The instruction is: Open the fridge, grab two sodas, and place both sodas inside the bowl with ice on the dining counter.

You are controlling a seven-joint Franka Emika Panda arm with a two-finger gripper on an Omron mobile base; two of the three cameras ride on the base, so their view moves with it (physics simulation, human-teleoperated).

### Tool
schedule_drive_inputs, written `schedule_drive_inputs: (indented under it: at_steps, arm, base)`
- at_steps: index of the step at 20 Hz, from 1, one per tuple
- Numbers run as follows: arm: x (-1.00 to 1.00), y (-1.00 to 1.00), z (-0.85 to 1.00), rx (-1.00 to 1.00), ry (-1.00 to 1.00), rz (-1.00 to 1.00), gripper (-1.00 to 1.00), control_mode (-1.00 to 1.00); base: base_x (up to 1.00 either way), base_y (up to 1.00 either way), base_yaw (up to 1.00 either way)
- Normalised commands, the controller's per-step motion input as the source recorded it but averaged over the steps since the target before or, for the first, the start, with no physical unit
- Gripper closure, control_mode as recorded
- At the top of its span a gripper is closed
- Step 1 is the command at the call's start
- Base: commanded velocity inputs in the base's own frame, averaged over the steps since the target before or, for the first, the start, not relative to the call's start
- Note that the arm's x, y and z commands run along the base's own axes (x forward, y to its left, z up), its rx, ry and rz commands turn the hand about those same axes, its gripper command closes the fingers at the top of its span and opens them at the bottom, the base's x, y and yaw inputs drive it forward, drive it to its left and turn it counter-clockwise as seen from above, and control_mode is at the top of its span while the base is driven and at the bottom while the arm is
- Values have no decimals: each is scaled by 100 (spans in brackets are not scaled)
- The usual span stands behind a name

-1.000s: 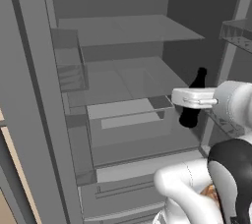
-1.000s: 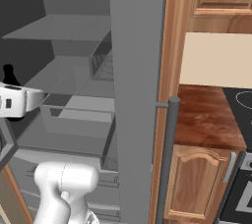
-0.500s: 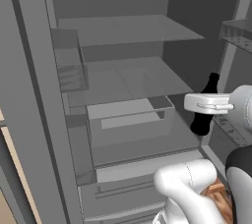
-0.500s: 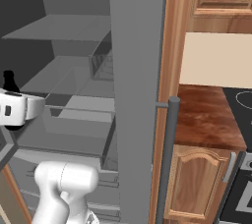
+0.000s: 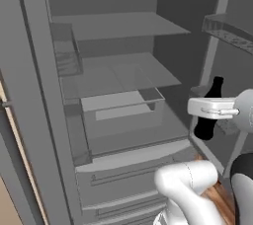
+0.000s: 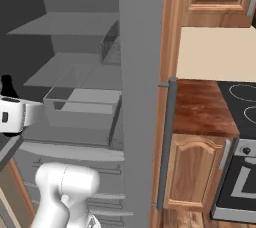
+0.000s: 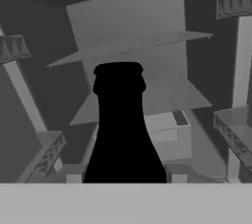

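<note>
Slim black cola bottle [image 5: 209,115], matte, narrow neck and flat cap, upright and clamped in the gripper [image 5: 207,108] just outside the right front edge of the open fridge [image 5: 118,86]. No label readable. Fridge interior matte grey, flat shelves and a clear boxy drawer [image 5: 123,105], open room across them. Right of it, a wood cabinet [image 6: 195,172] and stove [image 6: 240,122].

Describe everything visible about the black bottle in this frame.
The black bottle is slim, with a narrow neck, a capped top and a wider rounded body, uniformly dark and glossless; no label shows. It stands upright, clamped around its middle by the gripper, in front of the open fridge at the right side. The hand view shows its neck and shoulders close up.
</note>
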Motion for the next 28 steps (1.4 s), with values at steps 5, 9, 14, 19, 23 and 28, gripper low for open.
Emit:
schedule_drive_inputs:
  at_steps: [5, 9, 14, 19, 23, 28]
  arm:
    - [0, 0, 0, 0, 0, 0, 100, 100]
    - [0, 0, 0, 0, 0, 0, 100, 100]
    - [0, 0, 0, 0, 0, 0, 100, 100]
    - [0, 0, 0, 0, 0, 0, 100, 100]
    - [0, 0, 0, 0, 0, 0, 100, 100]
    - [0, 0, 0, 0, 0, 0, 100, 100]
  base:
    - [-34, 42, -33]
    - [-7, 72, -44]
    - [-14, 59, -50]
    - [-14, 26, -63]
    - [-17, 16, -67]
    - [-20, 11, -69]
